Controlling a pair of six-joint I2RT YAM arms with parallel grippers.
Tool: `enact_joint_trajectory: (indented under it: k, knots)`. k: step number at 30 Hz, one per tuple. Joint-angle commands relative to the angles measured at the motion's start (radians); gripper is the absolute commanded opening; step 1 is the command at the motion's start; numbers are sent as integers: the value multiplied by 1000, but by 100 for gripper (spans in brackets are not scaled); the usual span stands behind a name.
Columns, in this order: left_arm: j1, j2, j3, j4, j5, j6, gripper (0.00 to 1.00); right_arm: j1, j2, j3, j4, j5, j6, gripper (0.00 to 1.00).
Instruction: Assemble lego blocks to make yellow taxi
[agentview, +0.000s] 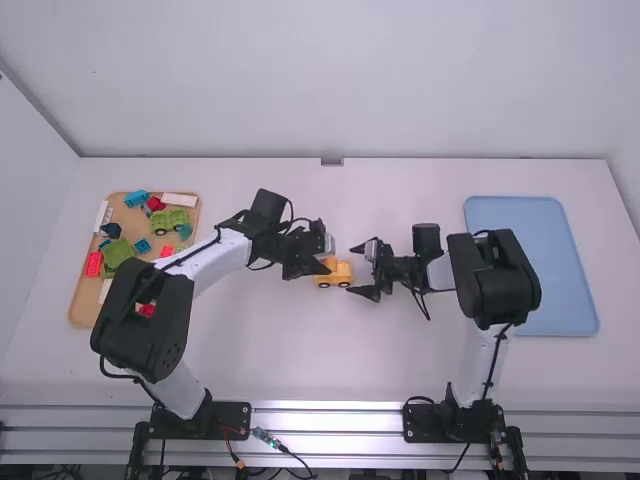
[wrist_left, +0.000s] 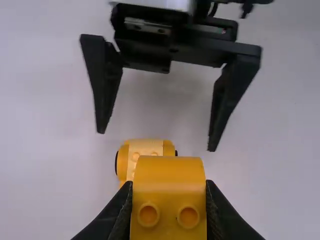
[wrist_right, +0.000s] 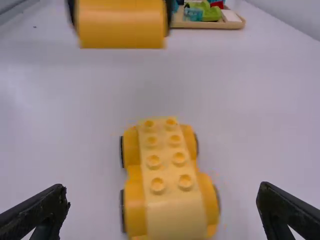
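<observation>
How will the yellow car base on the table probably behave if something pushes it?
The car base would probably roll along its length, because it has wheels at both sides. It looks low, with wheels set apart, so tipping seems unlikely. It looks like hard plastic, so it should be stiff and fairly light.

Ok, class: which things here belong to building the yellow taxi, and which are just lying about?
In the job:
yellow wheeled base on the table
yellow block in the left hand
right hand, open by the base

Apparently just lying about:
wooden tray
its green wheeled piece, red blocks and blue blocks
blue tray
</observation>
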Motion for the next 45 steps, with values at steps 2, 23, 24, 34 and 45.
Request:
enact_joint_trajectory:
  k: [2, 23, 24, 34, 45]
  knots:
    - [0, -4, -6, 0, 14, -29, 2, 9, 63, 67, 2, -63, 35, 99]
    - [0, -2, -104, 142, -90, -72, 2, 163, 141, 129, -24, 154, 48, 92]
    - [0, -2, -122, 165, -90, -72, 2, 163, 141, 127, -22, 149, 47, 89]
    - [6, -1, -161, 258, -64, -99, 2, 162, 141, 124, -29, 143, 43, 97]
    - [2, 92, -117, 273, -10, -99, 2, 96, 141, 116, -55, 11, -35, 99]
